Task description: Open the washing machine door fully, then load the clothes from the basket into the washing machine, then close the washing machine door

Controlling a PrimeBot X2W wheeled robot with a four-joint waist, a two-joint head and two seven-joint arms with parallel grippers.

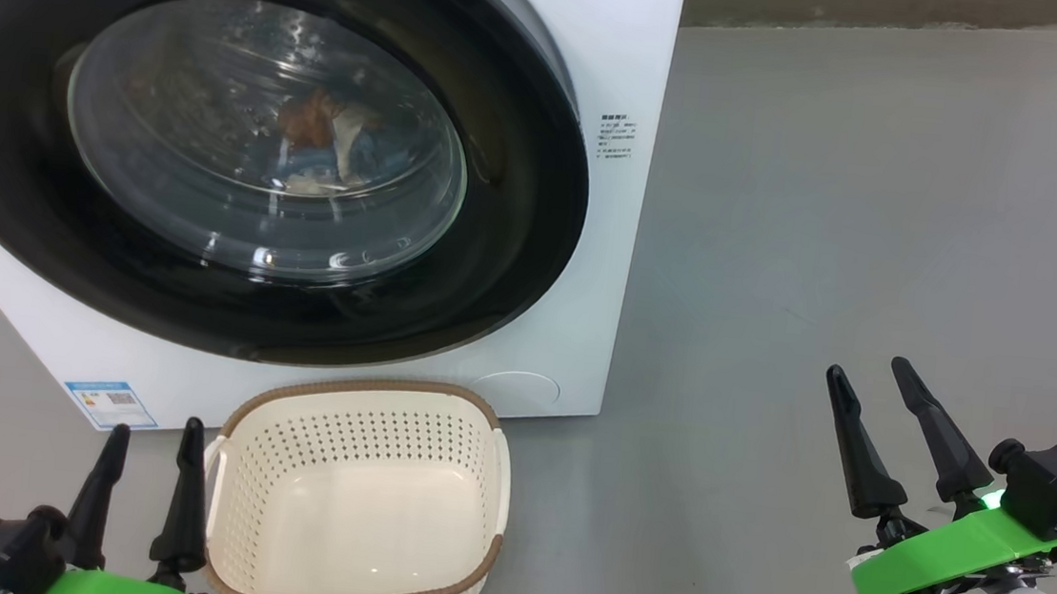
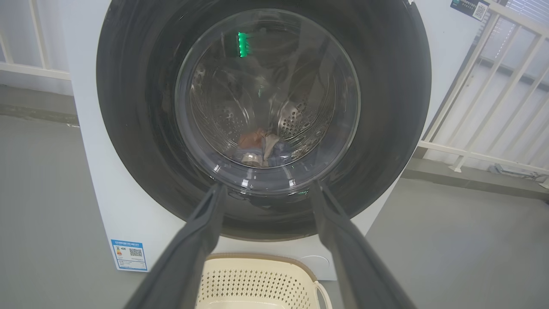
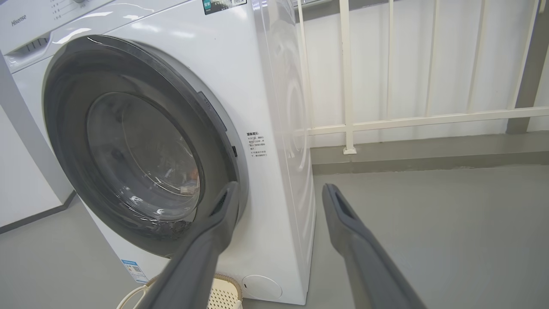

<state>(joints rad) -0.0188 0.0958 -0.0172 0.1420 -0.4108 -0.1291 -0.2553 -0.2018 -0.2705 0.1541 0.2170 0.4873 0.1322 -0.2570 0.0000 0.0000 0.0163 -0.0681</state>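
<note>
The white washing machine point(image 1: 634, 77) fills the upper left of the head view. Its round black door point(image 1: 512, 267) lies flat against the front, shut. Through the glass window, the clothes point(image 1: 322, 140) lie in the drum as a small orange, white and blue heap, clothes point(image 2: 259, 148) also visible from the left wrist. The cream basket point(image 1: 357, 502) stands empty on the floor in front of the machine. My left gripper point(image 1: 153, 432) is open just left of the basket. My right gripper point(image 1: 871, 370) is open over bare floor, well right of the machine.
Grey floor point(image 1: 832, 218) stretches to the right of the machine. A white railing point(image 3: 407, 120) runs behind and beside it. A blue label sticker point(image 1: 110, 402) marks the machine's lower left corner. A round white cap point(image 1: 516, 390) sits at its lower right.
</note>
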